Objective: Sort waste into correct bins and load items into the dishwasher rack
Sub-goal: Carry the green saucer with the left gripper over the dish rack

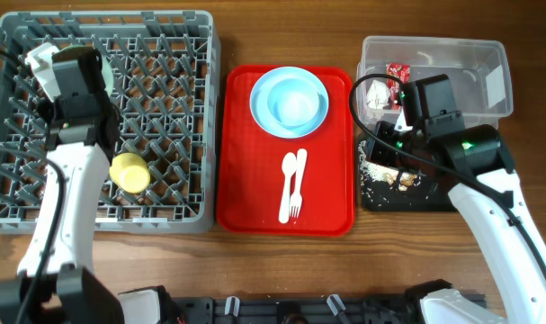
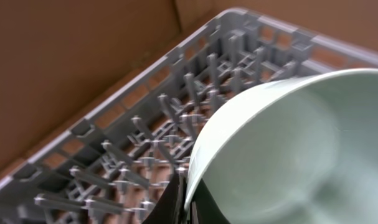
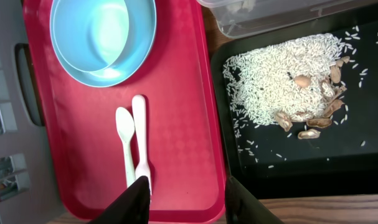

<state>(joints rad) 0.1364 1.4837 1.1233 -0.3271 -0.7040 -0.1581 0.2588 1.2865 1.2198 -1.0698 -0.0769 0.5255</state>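
The left gripper (image 2: 187,204) has its jaws pinched on the rim of a pale green bowl (image 2: 282,155), tilted above the far-left corner of the dishwasher rack (image 2: 145,124). Released askew, the bowl could snag on pegs and tip. The right gripper (image 3: 189,202) hangs above the red tray (image 3: 182,124), jaws wide and empty.

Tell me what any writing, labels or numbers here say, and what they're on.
No text here can be read.
On the red snack wrapper: white marks, too small to read.
On the clear tub: a pale patch on its right wall, no letters legible.
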